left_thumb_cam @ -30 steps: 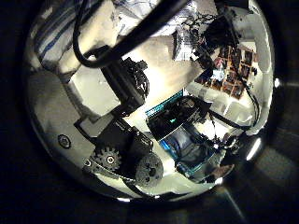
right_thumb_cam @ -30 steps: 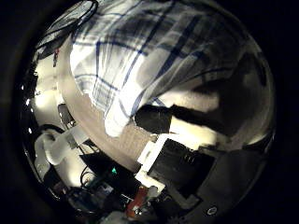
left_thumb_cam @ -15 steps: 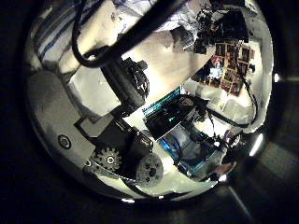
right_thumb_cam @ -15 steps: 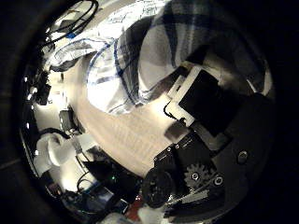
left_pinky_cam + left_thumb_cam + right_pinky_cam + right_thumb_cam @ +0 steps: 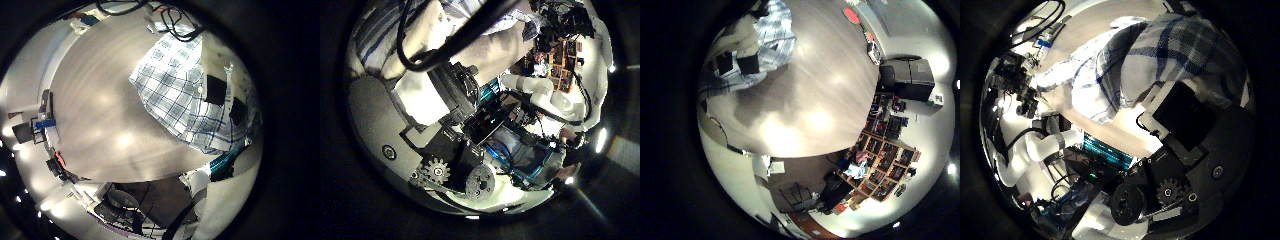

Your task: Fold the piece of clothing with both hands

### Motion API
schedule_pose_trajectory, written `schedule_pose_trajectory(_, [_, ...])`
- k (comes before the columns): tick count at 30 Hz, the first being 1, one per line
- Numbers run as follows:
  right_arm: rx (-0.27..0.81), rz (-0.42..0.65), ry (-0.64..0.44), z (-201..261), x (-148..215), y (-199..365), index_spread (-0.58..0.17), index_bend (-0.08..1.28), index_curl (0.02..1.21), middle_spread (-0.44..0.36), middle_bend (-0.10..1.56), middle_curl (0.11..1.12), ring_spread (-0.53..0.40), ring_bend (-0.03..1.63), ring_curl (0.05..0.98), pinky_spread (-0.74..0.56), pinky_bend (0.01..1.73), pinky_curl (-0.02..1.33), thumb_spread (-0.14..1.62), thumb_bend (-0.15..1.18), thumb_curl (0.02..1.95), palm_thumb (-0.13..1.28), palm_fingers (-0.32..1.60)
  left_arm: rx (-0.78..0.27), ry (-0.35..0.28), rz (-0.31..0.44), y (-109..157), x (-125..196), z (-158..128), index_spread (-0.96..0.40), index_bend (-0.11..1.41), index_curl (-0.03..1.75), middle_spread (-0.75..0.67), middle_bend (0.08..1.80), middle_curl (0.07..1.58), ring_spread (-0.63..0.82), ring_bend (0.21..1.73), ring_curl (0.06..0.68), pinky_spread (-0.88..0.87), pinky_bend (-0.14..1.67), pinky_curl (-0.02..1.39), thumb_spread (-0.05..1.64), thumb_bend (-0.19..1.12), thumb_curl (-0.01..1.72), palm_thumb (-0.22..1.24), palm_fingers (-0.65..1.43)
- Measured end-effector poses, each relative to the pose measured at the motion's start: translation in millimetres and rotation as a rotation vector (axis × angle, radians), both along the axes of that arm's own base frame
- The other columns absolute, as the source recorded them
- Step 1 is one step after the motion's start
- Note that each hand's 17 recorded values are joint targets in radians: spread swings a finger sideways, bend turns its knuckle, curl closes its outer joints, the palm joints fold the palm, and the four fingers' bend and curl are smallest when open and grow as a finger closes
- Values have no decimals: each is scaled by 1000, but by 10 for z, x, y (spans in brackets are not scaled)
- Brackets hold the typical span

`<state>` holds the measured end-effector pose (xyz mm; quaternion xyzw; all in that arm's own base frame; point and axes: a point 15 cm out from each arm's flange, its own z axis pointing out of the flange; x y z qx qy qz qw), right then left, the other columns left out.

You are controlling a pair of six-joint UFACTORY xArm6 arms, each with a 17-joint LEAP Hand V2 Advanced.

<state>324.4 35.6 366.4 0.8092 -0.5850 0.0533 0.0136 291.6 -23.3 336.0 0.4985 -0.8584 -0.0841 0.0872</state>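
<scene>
The checked piece of clothing (image 5: 180,85) lies partly on the round wooden table (image 5: 100,110), and one edge rises to my left hand's fingertips (image 5: 215,90), which are curled on it. In the right thumb side view the same clothing (image 5: 1150,55) hangs close to the palm, pinched against my right hand (image 5: 1185,125). The right little finger side view shows the cloth (image 5: 775,30) raised above the table (image 5: 810,90), next to the fingers (image 5: 735,65). My left hand (image 5: 445,100) fills much of its thumb side view, and the cloth shows at the upper left there.
Small items (image 5: 40,128) sit at the table's rim, and cables (image 5: 175,20) lie beyond the clothing. A round object (image 5: 852,15) rests near the far rim. A black box (image 5: 905,75) stands off the table. The other arm (image 5: 1035,150) shows beyond the table edge.
Both palm cameras have moved. The right hand has risen with the clothing, and the table now lies farther below. The other arm has come into the left thumb side view.
</scene>
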Motion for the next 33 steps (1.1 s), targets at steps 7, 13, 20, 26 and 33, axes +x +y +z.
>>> schedule_pose_trajectory(7, [25, -8, -5, 95, 546, 221, -266, 1125, 889, -177, 1256, 903, -208, 1397, 692, -166, 1418, 628, 1031, -11, 707, 1018, 1084, 22, 29, 62, 208, 165, -38, -747, 560, 1147, -487, 1048, 849, -445, 1279, 533, -784, 702, 859, 1352, -8, 398, 598, 1124])
schedule_pose_trajectory(13, [16, -11, 39, -197, 1240, 509, -262, 1125, 891, -172, 1264, 899, -209, 1396, 702, -172, 1393, 671, 1037, -11, 726, 1013, 1073, 46, 112, 128, 488, 446, -323, -753, 561, 1142, -486, 1055, 844, -445, 1281, 533, -784, 704, 855, 1349, -8, 397, 599, 1121])
schedule_pose_trajectory(20, [-3, 3, 102, -748, 1946, 810, -263, 1121, 898, -171, 1266, 900, -213, 1392, 714, -179, 1375, 721, 1045, -11, 741, 1006, 1060, 43, 183, 188, 717, 855, -707, -752, 562, 1146, -479, 1066, 843, -441, 1286, 535, -777, 680, 863, 1350, -8, 398, 597, 1098])
schedule_pose_trajectory(26, [-16, 24, 138, -1254, 2268, 1059, -265, 1120, 904, -173, 1261, 903, -216, 1389, 724, -185, 1347, 762, 1059, -22, 742, 975, 1048, 34, 217, 235, 810, 1222, -965, -749, 552, 1149, -473, 1068, 841, -440, 1287, 537, -777, 655, 875, 1343, -9, 401, 602, 1084])
schedule_pose_trajectory(33, [22, -4, 27, -1437, 2662, 1102, -315, 733, 830, -199, 1069, 819, -227, 1393, 704, -296, 1319, 748, 1157, -34, 649, 749, 720, 7, 250, 294, 867, 1480, -1201, -726, 487, 1122, -466, 1034, 838, -455, 1209, 534, -759, 569, 905, 1302, -22, 397, 554, 824])
